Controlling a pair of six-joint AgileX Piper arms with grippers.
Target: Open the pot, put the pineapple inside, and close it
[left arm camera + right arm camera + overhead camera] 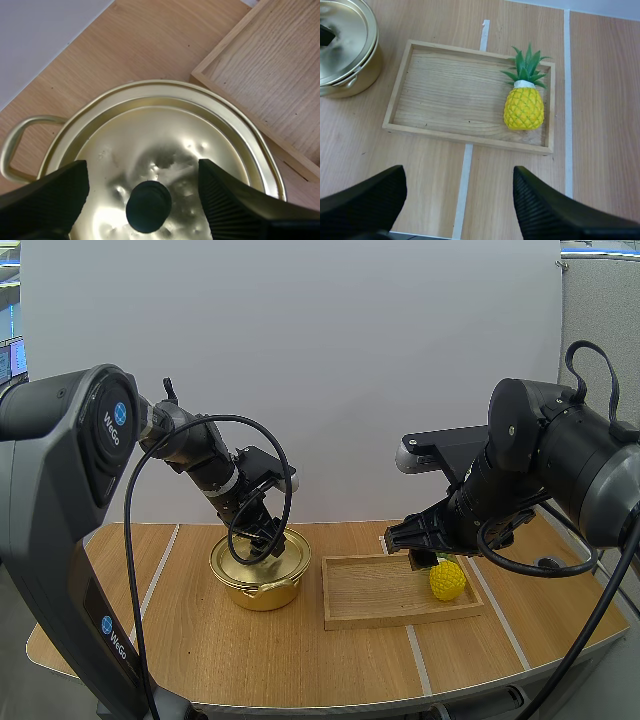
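Note:
A gold pot (262, 580) stands on the table with its lid (165, 150) on. The lid's black knob (148, 206) sits between the spread fingers (45, 197) of my left gripper (268, 540), which is open just above it without pinching it. A yellow pineapple (524, 102) with green leaves lies at one end of the wooden tray (445, 100). In the high view the pineapple (447, 580) lies at the tray's (375, 590) right end. My right gripper (408, 540) hovers open above the tray, left of the pineapple, with nothing between its fingers (550, 210).
The pot (345, 45) stands left of the tray with a narrow gap between them. White tape lines (465, 185) run across the wooden tabletop. The table's front edge (330, 702) curves close below the tray.

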